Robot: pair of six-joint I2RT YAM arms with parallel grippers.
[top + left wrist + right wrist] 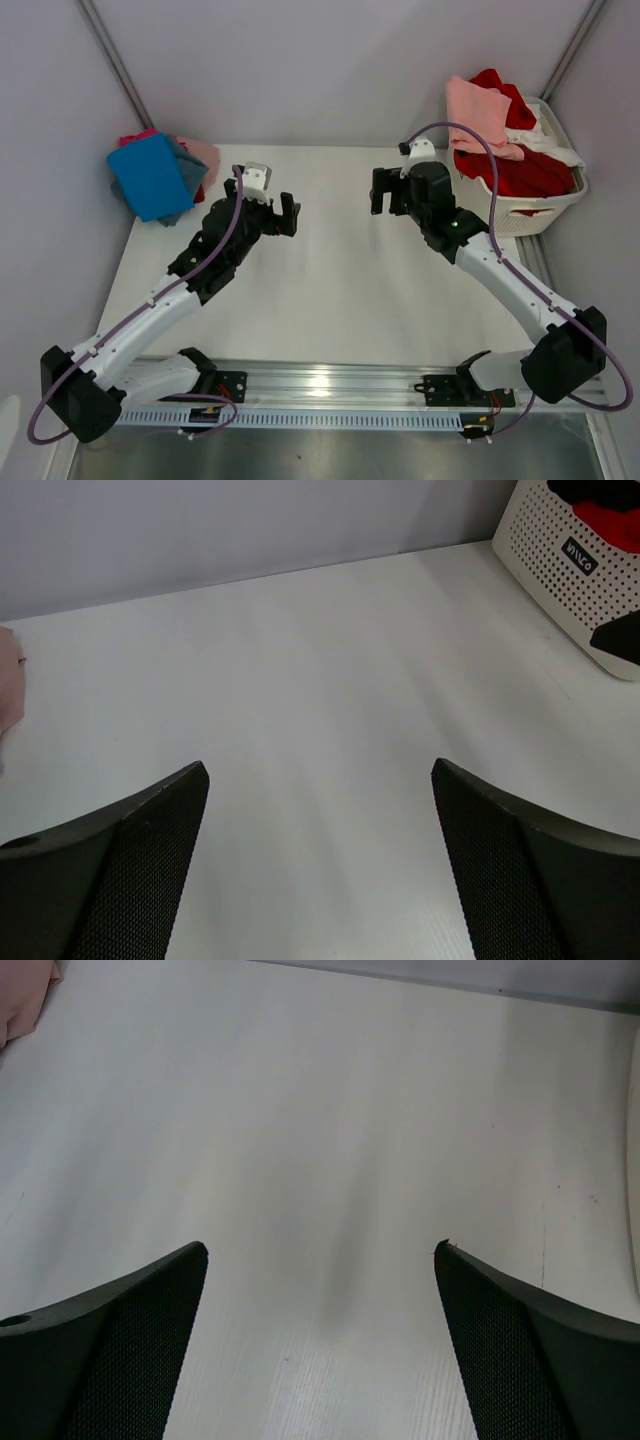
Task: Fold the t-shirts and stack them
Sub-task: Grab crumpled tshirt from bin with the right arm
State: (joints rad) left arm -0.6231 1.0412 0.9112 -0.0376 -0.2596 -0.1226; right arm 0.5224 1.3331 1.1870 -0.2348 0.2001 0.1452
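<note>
Hovering above the white table [340, 290], my left gripper [262, 205] and right gripper [392, 192] are both spread wide, grasping nothing. The salmon-pink t-shirt [480, 112] drapes over the laundry basket [530, 215] beyond my right fingers; the blue-topped t-shirt stack [152, 176] lies left of my left fingers.

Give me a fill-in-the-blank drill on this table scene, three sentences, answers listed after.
1. The folded t-shirt on top of the pile at the table's far left corner is bright ____.
2. The white laundry basket, still full of shirts, stands at the far ____ corner.
3. The left claw and the right claw are both ____, with only bare tabletop between their fingers.

Missing words: blue; right; open.
</note>
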